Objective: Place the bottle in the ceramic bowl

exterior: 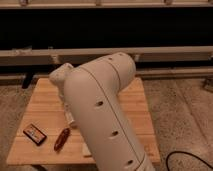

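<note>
My arm's large white link [102,117] fills the middle of the camera view and covers much of the wooden table [42,105]. My gripper is hidden behind this link, somewhere over the table's middle. A slender reddish-brown object [61,139], possibly the bottle, lies on its side near the table's front left. The ceramic bowl is hidden or out of view.
A small dark flat box [34,133] lies at the table's front left, beside the reddish-brown object. A tan flat piece [86,150] shows at the arm's lower edge. A dark wall with pale rails runs behind the table. A black cable [187,159] lies on the speckled floor at right.
</note>
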